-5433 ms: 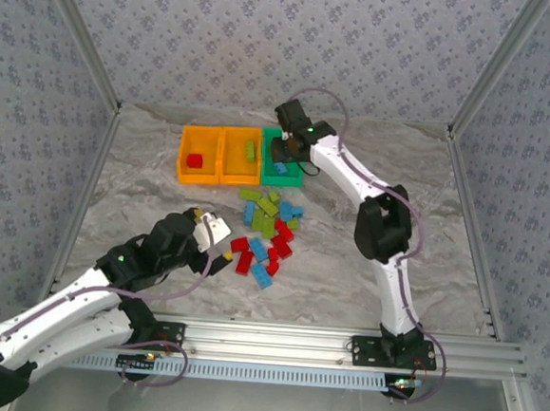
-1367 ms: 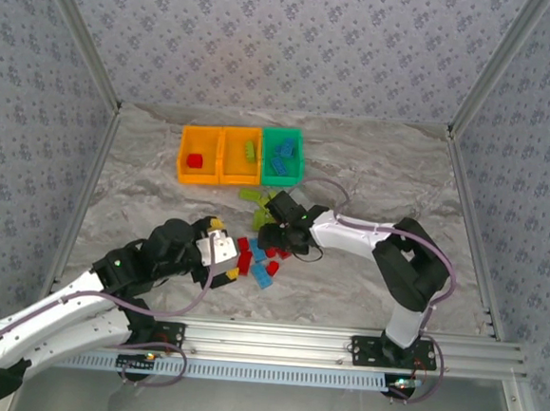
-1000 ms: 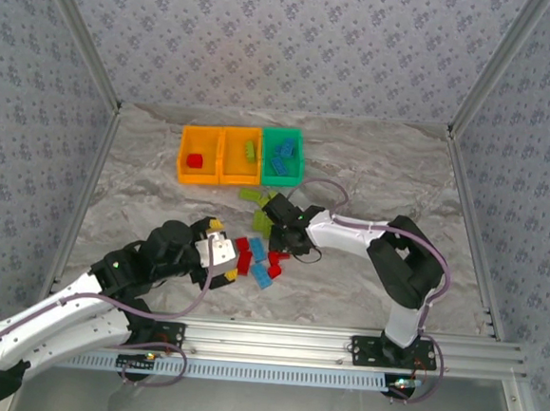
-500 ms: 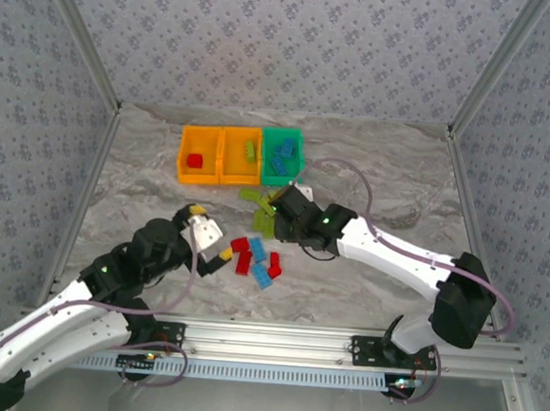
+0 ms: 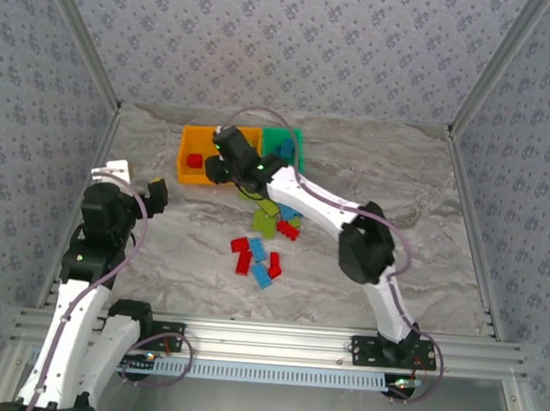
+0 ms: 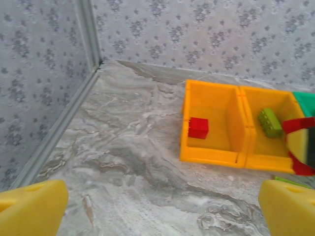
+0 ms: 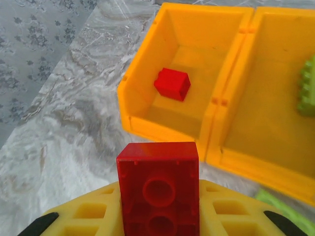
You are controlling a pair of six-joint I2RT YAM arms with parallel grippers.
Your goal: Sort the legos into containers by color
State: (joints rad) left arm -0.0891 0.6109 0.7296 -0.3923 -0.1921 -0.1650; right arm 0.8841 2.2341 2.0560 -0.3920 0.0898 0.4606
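Observation:
My right gripper (image 5: pixel 221 163) is shut on a red lego (image 7: pixel 158 189) and hovers just in front of the left orange container (image 7: pixel 147 105). That container holds one red lego (image 7: pixel 172 83). The middle orange container (image 7: pixel 268 113) holds a lime green lego (image 7: pixel 307 91). The green container (image 5: pixel 290 140) stands to its right, partly behind the right arm. Loose red (image 5: pixel 242 255), light blue (image 5: pixel 263 266) and green (image 5: pixel 266 224) legos lie in a pile mid-table. My left gripper (image 5: pixel 136 181) is open and empty at the far left, away from the pile.
Patterned walls with metal corner posts (image 6: pixel 88 29) close in the marbled table (image 5: pixel 158 244). The right arm (image 5: pixel 332 205) stretches across the back of the lego pile. In the left wrist view the containers (image 6: pixel 211 123) lie ahead and to the right.
The right gripper left the pile and swung back-left to the orange containers with a red lego. The left arm pulled away from the pile to the far left.

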